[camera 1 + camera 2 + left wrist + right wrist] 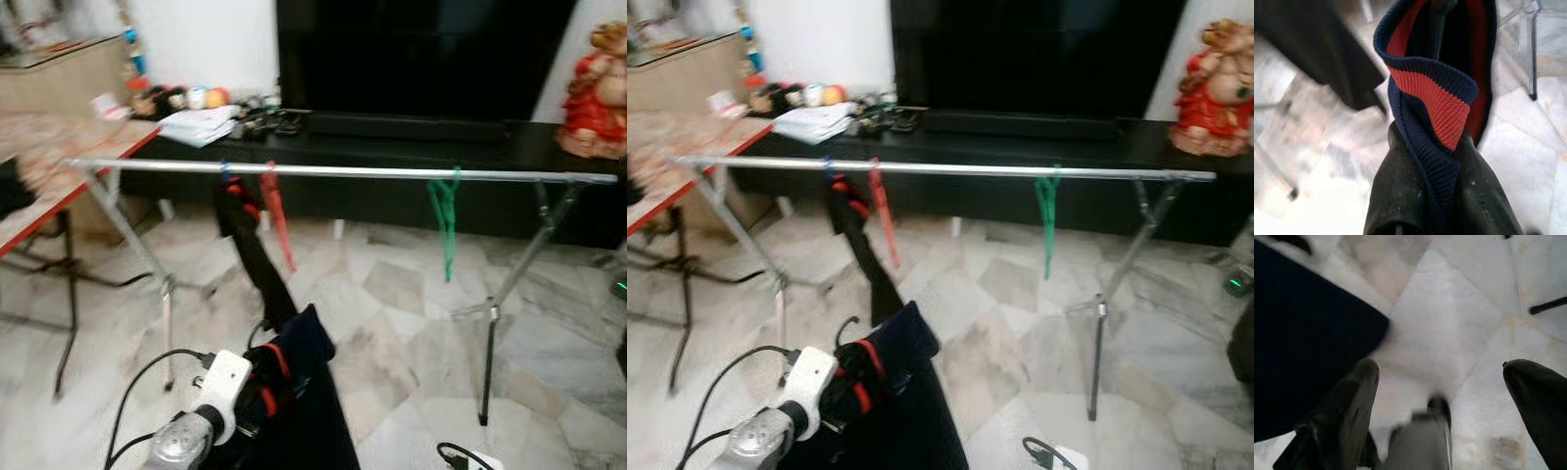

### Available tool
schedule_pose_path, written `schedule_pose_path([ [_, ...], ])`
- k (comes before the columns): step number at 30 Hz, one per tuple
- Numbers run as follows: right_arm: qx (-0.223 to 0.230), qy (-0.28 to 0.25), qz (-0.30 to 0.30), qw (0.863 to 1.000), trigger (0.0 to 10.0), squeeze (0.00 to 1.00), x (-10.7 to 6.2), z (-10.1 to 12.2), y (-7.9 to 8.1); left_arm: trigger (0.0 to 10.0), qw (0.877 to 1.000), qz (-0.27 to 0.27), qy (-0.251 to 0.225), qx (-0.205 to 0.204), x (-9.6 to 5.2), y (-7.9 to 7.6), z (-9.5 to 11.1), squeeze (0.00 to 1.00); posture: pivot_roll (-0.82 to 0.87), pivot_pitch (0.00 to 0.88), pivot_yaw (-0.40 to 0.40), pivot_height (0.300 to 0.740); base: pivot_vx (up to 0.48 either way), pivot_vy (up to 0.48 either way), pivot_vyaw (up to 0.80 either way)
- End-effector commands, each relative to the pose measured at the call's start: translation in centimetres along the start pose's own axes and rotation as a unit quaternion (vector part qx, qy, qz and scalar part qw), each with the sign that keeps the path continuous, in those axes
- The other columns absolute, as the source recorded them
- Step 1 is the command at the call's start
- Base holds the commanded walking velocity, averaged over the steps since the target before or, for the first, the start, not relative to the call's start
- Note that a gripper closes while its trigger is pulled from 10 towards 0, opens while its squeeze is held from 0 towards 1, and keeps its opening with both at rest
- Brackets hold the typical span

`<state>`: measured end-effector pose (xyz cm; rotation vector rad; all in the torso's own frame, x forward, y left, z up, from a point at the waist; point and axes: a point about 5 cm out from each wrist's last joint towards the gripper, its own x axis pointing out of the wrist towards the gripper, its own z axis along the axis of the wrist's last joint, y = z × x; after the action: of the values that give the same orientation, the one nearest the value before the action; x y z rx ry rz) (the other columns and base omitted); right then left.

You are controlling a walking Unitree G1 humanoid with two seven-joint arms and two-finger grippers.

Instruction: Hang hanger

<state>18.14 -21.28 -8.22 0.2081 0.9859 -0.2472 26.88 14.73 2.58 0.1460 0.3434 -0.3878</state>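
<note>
A silver clothes rail [343,171] spans the room on crossed legs. From it hang a red hanger [277,217], a green hanger [446,223] and a blue hook [225,173] carrying a navy garment with red stripes [257,259]. A second garment hangs from my left gripper [1442,196], which is low at the front and shut on its navy and red knitted edge. Cloth hides the fingertips in the eye views. My right gripper [1440,367] is open over the marble floor, its fingers [1347,406] wide apart, with dark navy cloth [1303,333] beside it.
A table with a red edge [59,201] stands at the left, and the rail's leg [132,240] is beside it. Behind the rail are a long black cabinet [411,132] and a red figurine [600,93]. A white piece with cable [470,458] is part of my right arm.
</note>
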Motion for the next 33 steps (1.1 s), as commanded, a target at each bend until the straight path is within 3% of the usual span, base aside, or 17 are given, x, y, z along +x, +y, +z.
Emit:
schedule_pose_path([
  [1,0.008,0.000,-0.009,1.000,10.0,0.00,-0.03,0.14,-0.52,10.0,1.000,-0.017,-0.023,0.009,0.47,-0.76,1.23,0.00,-0.03,0.000,0.045,0.740,0.446,0.000,0.00],
  [12,-0.002,0.004,-0.006,1.000,10.0,0.00,-0.02,0.14,-0.50,10.0,1.000,-0.020,-0.021,0.009,0.56,-0.93,1.22,0.00,-0.02,0.000,0.045,0.740,0.449,0.000,-0.56],
  [27,-0.009,0.004,-0.007,1.000,10.0,0.00,-0.04,0.11,-0.56,10.0,1.000,-0.024,-0.014,0.013,0.52,-1.10,1.04,0.00,-0.02,0.000,0.044,0.740,0.439,0.000,0.00],
  [33,-0.009,0.004,-0.007,1.000,10.0,0.00,-0.04,0.14,-0.60,10.0,1.000,-0.010,-0.016,0.018,0.73,-0.95,1.28,0.00,-0.02,0.000,0.043,0.740,0.000,0.000,0.00],
])
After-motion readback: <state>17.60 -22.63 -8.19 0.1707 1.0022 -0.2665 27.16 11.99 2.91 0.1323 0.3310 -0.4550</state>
